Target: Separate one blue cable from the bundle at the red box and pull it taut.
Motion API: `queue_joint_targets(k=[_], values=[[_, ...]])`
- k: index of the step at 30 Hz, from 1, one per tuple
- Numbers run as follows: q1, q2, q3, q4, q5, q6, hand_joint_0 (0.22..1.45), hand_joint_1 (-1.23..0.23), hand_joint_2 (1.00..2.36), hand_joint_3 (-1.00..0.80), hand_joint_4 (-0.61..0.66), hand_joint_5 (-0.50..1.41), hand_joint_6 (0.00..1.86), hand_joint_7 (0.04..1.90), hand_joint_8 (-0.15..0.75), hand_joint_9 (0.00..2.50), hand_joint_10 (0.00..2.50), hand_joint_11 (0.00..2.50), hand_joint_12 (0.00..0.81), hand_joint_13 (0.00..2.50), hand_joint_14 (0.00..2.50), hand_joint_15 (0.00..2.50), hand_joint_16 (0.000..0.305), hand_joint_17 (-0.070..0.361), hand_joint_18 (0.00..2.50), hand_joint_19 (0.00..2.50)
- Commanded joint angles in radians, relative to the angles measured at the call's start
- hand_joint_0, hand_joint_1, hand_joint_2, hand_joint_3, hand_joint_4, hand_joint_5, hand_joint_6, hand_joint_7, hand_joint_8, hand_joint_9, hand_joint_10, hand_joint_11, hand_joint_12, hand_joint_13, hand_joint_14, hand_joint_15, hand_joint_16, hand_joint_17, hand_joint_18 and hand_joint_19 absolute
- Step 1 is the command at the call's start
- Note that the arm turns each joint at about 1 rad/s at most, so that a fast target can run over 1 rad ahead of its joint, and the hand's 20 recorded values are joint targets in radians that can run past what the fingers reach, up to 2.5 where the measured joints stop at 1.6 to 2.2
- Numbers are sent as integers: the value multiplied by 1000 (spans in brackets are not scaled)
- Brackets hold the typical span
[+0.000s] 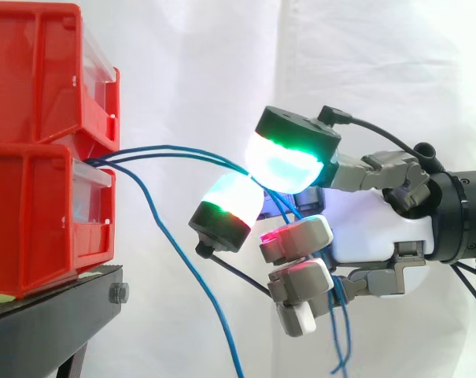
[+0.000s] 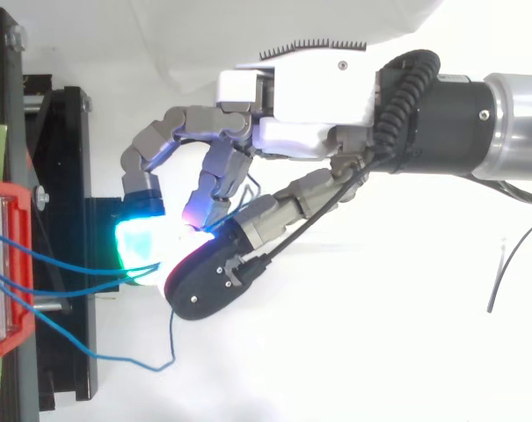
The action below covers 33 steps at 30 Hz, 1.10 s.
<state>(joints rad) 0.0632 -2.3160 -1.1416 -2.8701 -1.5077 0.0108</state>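
Pinching is what the hand (image 1: 371, 232) seems to be doing. Two of its glowing pads (image 1: 289, 161) are pressed close together, and the blue cables (image 1: 175, 147) run right between them. The other fingers are curled in below and hold nothing that I can see. It may have two cables in the pinch and not just one, but the pads hide that spot, so I cannot be sure.

The cables come out of the red bins (image 1: 33, 79), at the crack where the top bin sits on the bottom one. The bins stand at the front edge of the black stand (image 1: 57, 323). One drooping cable (image 1: 198, 283) hangs down past that edge, apart from the hand.

These cables are thin, light and floppy. They bend easily and could slip between smooth pads. I think a firm pinch is best, a little way out from the bins where the cables spread apart, and then a slow pull.

The hand reaches in level from the side, fingers pointing toward the bins, near them but not touching
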Motion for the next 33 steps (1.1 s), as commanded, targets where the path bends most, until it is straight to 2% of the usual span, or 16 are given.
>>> queue_joint_targets(k=[1, 6, 10, 12, 14, 21, 22, 24, 27, 28, 30, 33], values=[[0, 0, -1, 0, 0, 0, 596, -563, 1014, -265, 90, -204, 806, 985, 279, 1213, 25, 1337, 357, 1153, 31, 1149, 57, 129, 797, 971], [0, 0, -1, 0, 0, 0, 606, -472, 1014, -271, 76, -160, 718, 1117, 277, 1228, 27, 1275, 359, 1161, 32, 1150, 57, 128, 793, 985], [0, 0, -1, 0, 0, 0, 607, -470, 1013, -283, 79, -149, 698, 1155, 279, 1236, 29, 1284, 355, 1163, 32, 1150, 57, 128, 790, 995], [0, 0, -1, 0, 0, 0, 581, -495, 1011, -350, 71, -148, 696, 1162, 285, 1240, 29, 1288, 354, 1160, 32, 1159, 57, 127, 787, 990], [0, 0, -1, 0, 0, 0, 530, -510, 1000, -500, 90, -148, 704, 1141, 298, 1248, 28, 1282, 369, 1176, 31, 1152, 60, 134, 812, 982], [0, 1, -3, 0, 0, 0, 446, -659, 1000, -500, 123, -156, 754, 1051, 326, 1268, 24, 1278, 412, 1202, 29, 1135, 67, 151, 878, 931], [0, 0, -1, 0, 0, 0, 444, -747, 1000, -500, 119, -158, 767, 1040, 327, 1267, 23, 1296, 405, 1192, 29, 1136, 67, 151, 876, 923], [0, 0, -1, 0, 0, 0, 474, -852, 1000, -500, 109, -168, 778, 1036, 303, 1234, 24, 1309, 391, 1178, 31, 1142, 63, 142, 844, 927], [0, 0, -1, 0, 0, 0, 548, -919, 1000, -500, 86, -179, 787, 1041, 272, 1206, 25, 1333, 357, 1144, 33, 1144, 58, 130, 804, 913], [0, 0, -3, 0, 0, 0, 618, -914, 1000, -500, 70, -183, 792, 1054, 260, 1199, 28, 1339, 347, 1135, 34, 1145, 55, 125, 789, 915], [0, 1, -3, 0, 0, 0, 671, -894, 1000, -500, 64, -187, 806, 1036, 259, 1198, 26, 1344, 344, 1132, 34, 1151, 55, 123, 793, 914], [0, 0, -3, 0, 0, 0, 661, -829, 1008, -394, 56, -186, 812, 1031, 264, 1217, 26, 1343, 342, 1137, 34, 1162, 54, 121, 797, 947]])
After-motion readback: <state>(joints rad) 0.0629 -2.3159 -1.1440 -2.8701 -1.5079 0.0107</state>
